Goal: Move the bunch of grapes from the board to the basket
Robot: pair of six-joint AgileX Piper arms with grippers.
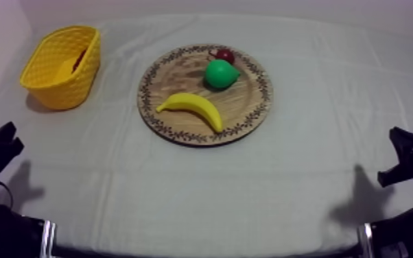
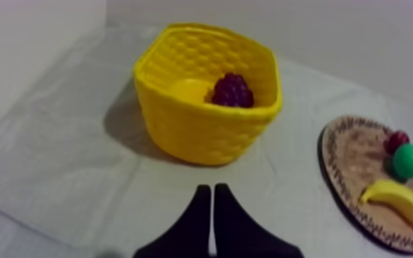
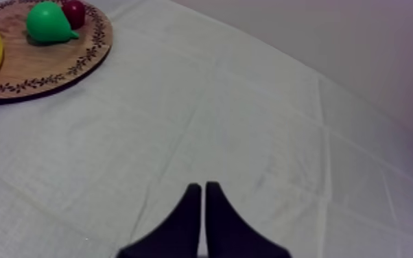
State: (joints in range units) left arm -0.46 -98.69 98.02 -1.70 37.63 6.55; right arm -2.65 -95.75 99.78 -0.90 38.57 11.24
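— What takes up the most room?
— The tabletop [image 1: 285, 185], spread with a creased grey-white cloth. Near its middle lies the round wooden board [image 1: 175, 75], with a dark leafy pattern running all round its rim.

— And the yellow basket?
— The yellow basket [image 1: 53, 77] stands at the tabletop's far left, well apart from the board. Its walls are a woven lattice and its mouth opens upward.

— Where are the arms?
— Both sit low, one at each near side. The left tool [image 2: 211, 189] points toward the basket from well short of it, its two black fingers clenched together into a narrow wedge with nothing between them. The right tool [image 3: 203, 186] hangs over bare cloth, well apart from the board, and is clenched on nothing in the same way.

— What is on the board?
— Three toy fruits. The banana [image 1: 192, 107] lies along the near part, curved, with one tip close to the rim. Behind it sits the green pear [image 1: 220, 73]. Beyond the pear, by the far rim and just beside it, is the small red fruit [image 1: 224, 54].

— And the bunch of grapes?
— The bunch of grapes [image 2: 232, 90], dark purple, lies inside the basket, against the inner wall on the board's side. It touches neither tool.
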